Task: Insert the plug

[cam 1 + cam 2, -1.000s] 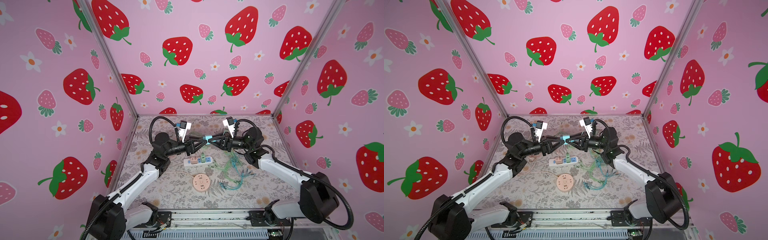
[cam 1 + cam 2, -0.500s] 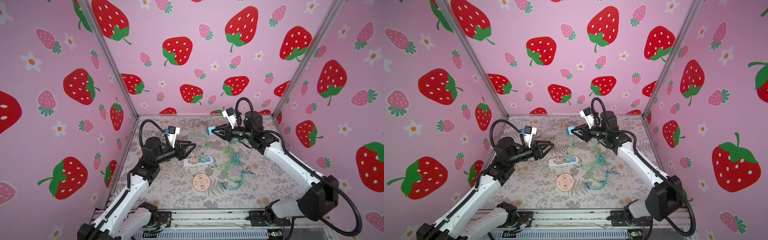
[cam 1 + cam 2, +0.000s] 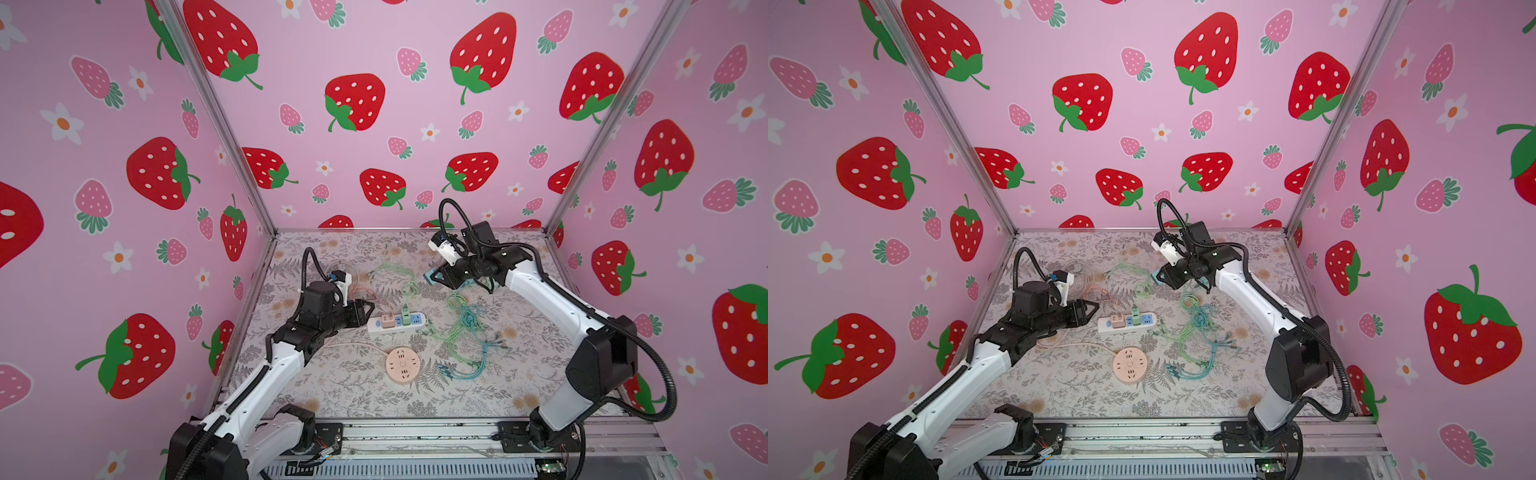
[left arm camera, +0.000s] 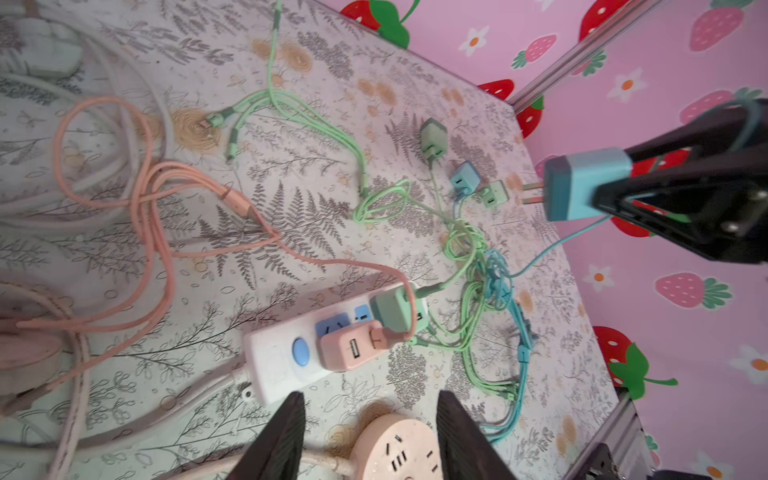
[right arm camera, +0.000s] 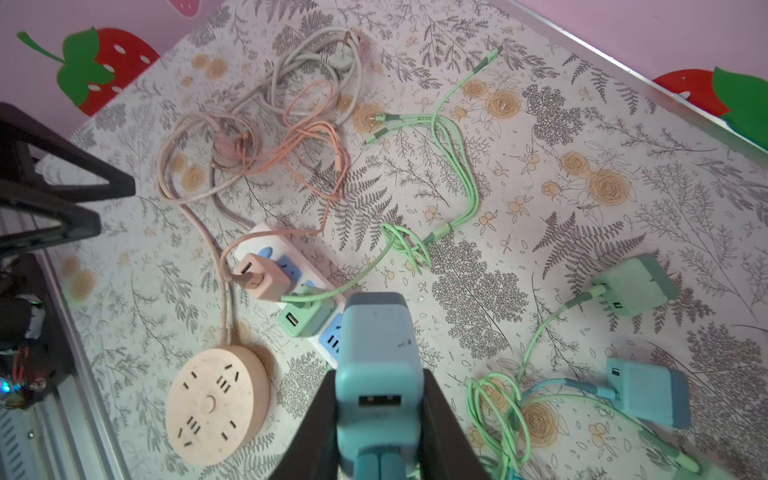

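My right gripper (image 5: pixel 378 374) is shut on a blue plug (image 5: pixel 376 332), an adapter block with a USB port facing the wrist camera. In both top views it hangs above the mat at the back right (image 3: pixel 430 277) (image 3: pixel 1157 276). Its two prongs (image 4: pixel 530 193) show in the left wrist view. The white power strip (image 3: pixel 376 326) (image 3: pixel 1105 326) lies mid-mat with a pink plug (image 5: pixel 262 278) and a green plug (image 5: pixel 305 318) in it; one blue socket (image 3: pixel 417 319) is bare. My left gripper (image 3: pixel 368 309) (image 4: pixel 370 401) is open and empty, just left of the strip's switch end.
A round pink socket (image 3: pixel 401 365) (image 5: pixel 212 403) lies in front of the strip. Green and blue cables (image 3: pixel 461 328) tangle to the right, and pink and white cables (image 4: pixel 137 199) at the back left. A loose green adapter (image 5: pixel 631 286) and a blue one (image 5: pixel 648 390) lie on the mat.
Both grippers met mid-air at the blue plug a second ago. My left gripper has let go, opened and drawn back down-left to the strip; the right has carried the plug back right.
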You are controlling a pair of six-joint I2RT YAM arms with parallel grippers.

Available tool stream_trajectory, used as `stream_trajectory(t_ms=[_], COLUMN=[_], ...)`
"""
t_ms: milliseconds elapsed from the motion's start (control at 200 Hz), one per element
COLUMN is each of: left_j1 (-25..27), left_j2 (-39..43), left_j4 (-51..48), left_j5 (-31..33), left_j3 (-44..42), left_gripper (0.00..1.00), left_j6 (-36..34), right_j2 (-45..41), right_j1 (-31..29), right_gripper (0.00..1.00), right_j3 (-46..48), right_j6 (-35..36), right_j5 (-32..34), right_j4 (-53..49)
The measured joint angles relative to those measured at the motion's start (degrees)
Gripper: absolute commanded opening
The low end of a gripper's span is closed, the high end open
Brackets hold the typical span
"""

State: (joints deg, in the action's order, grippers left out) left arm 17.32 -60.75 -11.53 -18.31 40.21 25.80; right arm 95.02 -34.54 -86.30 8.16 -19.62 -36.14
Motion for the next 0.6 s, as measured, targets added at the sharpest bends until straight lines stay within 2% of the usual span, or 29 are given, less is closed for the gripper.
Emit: stream_trajectory(t_ms=[200,285,600], left_j1=[-0.09,-0.13,-0.24], left_j2=[-6.84,-9.33,-17.38], left_j4=[-2.36,-2.49,-2.45], left_j5=[1.33,1.25,0.28], left_j3=[0.13,0.2,1.77], left_gripper=[0.5,0.49,0.41], left_j6=[0.35,1.31,3.98], right_j2=[0.22,0.61,4.37], right_j1=[-2.12,-2.27,-4.57], right_gripper=[0.1,0.14,0.14], right_j3=[1.77,1.81,1.99], right_j6=[11.04,15.28,29.0], right_j5=[2.71,2.56,-0.17], right_j4=[-2.64,-2.95,-3.3])
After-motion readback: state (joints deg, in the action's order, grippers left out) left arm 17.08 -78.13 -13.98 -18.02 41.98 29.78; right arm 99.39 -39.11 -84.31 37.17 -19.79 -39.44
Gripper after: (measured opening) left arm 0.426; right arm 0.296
